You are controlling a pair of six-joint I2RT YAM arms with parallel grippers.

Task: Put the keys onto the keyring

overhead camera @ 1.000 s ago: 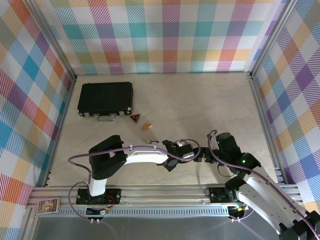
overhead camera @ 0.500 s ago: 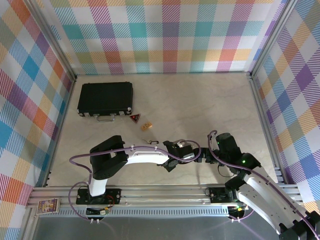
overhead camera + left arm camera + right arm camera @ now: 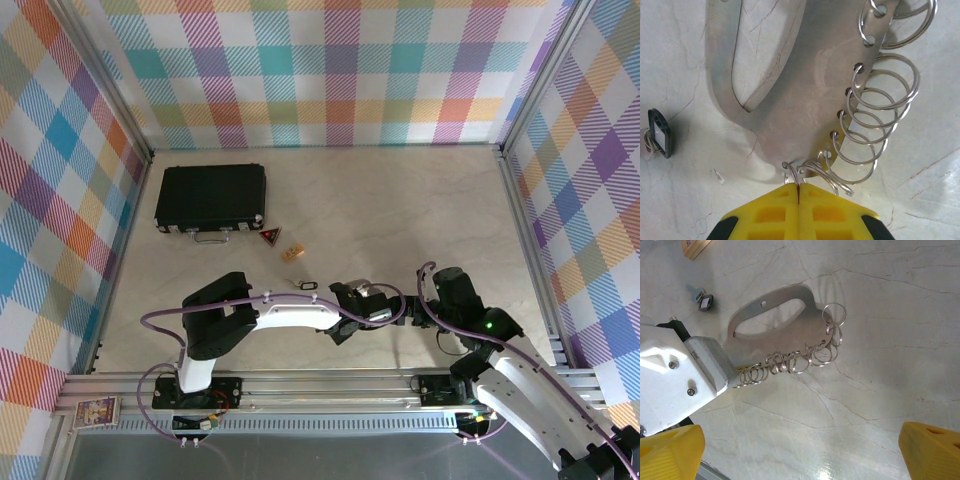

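Observation:
The keyring (image 3: 790, 75) is a flat silver plate with a long slot and several thin wire rings (image 3: 875, 95) threaded along one edge; it lies on the marble, also in the right wrist view (image 3: 790, 330). My left gripper (image 3: 799, 186) is shut, its yellow fingertips pinching the nearest wire ring at the plate's corner. Of the keys I see one small piece with a black oval head and pale centre (image 3: 659, 132), flat on the table left of my fingers, apart from the plate (image 3: 308, 285). My right gripper (image 3: 800, 455) hovers open before the plate, nothing between its fingertips.
A black case (image 3: 210, 197) lies at the back left. A red-and-black triangular tag (image 3: 269, 237) and a small wooden block (image 3: 292, 252) sit in front of it. Plaid walls and an aluminium frame (image 3: 330, 385) bound the table.
My left jaws have closed fully onto the wire ring, and the left wrist has hardly moved. The right arm has not moved.

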